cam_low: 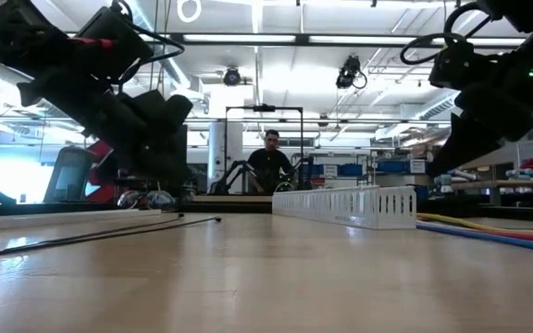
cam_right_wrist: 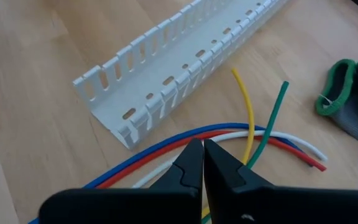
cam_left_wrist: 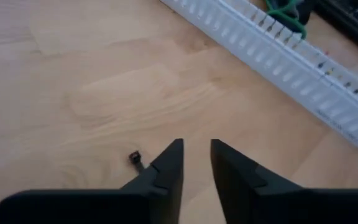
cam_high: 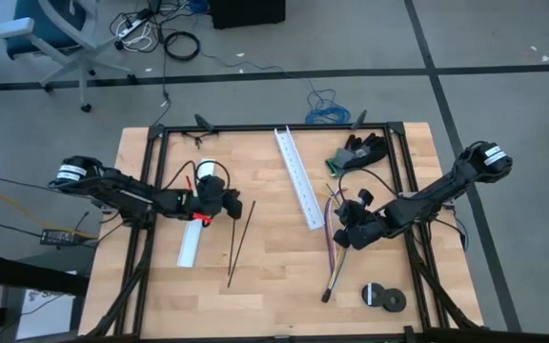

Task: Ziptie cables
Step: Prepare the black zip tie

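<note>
Right now my left end effector [cam_left_wrist: 196,163] hovers slightly parted and empty by the zipties [cam_high: 240,236], thin black strips lying left of centre on the bench [cam_high: 265,276]. My right end effector [cam_right_wrist: 203,163] is clenched on nothing, over the cables [cam_right_wrist: 166,144]. Those look light and floppy; I'd grasp the bunched middle, the springy zipties near an end.

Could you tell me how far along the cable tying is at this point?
Early stage. Nothing is tied: the cables lie loose and fanned beside the white channel. The left gripper, slightly open, hovers over the zipties; the right gripper, shut, sits over the cables. Looping and cinching remain.
</note>
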Robot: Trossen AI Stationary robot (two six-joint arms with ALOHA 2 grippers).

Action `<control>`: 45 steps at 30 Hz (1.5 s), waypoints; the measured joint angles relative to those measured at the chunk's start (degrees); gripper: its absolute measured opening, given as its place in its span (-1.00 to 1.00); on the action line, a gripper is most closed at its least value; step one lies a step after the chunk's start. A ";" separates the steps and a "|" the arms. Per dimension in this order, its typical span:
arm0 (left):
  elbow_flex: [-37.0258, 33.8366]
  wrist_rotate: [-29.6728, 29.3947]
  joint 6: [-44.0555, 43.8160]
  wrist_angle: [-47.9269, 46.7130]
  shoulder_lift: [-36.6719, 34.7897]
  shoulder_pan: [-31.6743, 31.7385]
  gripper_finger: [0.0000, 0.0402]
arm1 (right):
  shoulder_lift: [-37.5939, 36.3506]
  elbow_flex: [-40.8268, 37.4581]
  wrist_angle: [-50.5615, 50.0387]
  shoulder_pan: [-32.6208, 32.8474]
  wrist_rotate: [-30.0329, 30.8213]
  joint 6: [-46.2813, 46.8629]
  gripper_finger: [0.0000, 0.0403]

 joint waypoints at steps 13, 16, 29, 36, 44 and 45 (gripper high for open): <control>0.00 7.48 -4.68 -3.51 -0.01 5.09 -0.43 | 0.00 0.00 0.02 0.02 2.41 -1.05 -1.00; 1.14 7.68 -4.53 -5.65 -0.01 5.38 -0.48 | 0.00 0.00 0.02 0.01 2.41 -1.07 -0.99; 15.31 8.06 -1.20 -25.79 8.89 7.22 -0.57 | 0.02 -0.02 0.41 0.02 2.52 -1.09 -0.98; 19.74 9.10 -1.40 -32.88 14.33 7.24 -0.57 | 0.02 -0.02 0.39 0.03 2.30 -1.01 -0.99; 19.78 8.83 -1.55 -33.08 14.68 7.27 -0.57 | 0.02 -0.02 0.67 0.07 2.22 -0.94 -0.99; 19.69 8.72 -1.57 -32.94 14.68 7.28 -0.57 | 0.02 -0.02 0.76 0.07 2.23 -0.95 -0.99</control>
